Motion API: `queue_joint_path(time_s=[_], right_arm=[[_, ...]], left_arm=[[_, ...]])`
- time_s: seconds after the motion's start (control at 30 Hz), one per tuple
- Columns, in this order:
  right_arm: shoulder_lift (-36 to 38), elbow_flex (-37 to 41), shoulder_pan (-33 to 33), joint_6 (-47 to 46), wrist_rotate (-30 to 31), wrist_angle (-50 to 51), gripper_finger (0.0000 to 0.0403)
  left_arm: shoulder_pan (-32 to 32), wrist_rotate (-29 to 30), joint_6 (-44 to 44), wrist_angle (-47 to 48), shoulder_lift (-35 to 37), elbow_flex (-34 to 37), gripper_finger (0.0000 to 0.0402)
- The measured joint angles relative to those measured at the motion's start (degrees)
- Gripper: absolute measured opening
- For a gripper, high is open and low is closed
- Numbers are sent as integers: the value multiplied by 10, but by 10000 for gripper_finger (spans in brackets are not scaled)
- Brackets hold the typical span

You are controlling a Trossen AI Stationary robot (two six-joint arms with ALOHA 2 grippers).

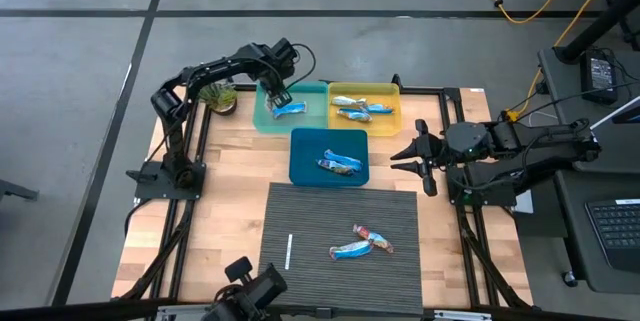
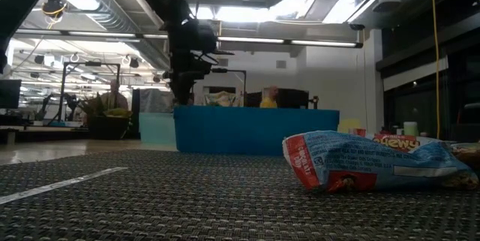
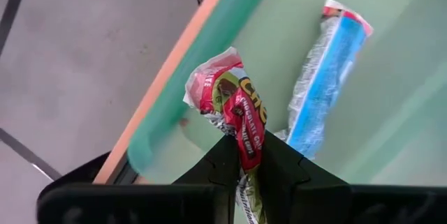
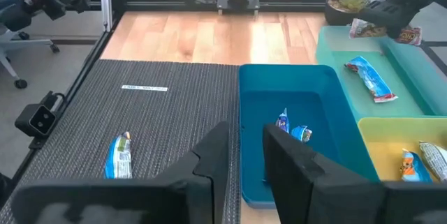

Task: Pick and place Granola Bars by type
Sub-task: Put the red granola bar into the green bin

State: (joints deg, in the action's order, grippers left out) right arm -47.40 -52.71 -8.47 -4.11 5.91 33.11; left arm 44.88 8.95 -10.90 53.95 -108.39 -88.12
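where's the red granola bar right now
The red bar is pinched in the left hand, held over the green bin at the table's far left, just above the blue bar lying in it.

The high view looks down at a slant on the whole counter (image 1: 230, 211). The low view sits at mat (image 2: 187, 196) level, facing the bins. Each wrist view looks past its own end effector; both share the green bin (image 3: 335, 112).

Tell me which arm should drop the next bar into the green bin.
Left. The left gripper is shut on a red-wrapped bar and hangs over the green bin, beside the blue bar lying in it. The right gripper waits empty at the table's right edge.
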Motion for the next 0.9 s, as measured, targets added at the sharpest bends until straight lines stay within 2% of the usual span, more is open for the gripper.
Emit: queue_joint_path(time_s=[0.63,0.9], right_arm=[[0,0,0,1,-1,28,92],[0,0,0,1,-1,28,92]], left_arm=[[-5,1,6,-16,-26,52,36],[-5,-5,17,-25,-26,71,59]])
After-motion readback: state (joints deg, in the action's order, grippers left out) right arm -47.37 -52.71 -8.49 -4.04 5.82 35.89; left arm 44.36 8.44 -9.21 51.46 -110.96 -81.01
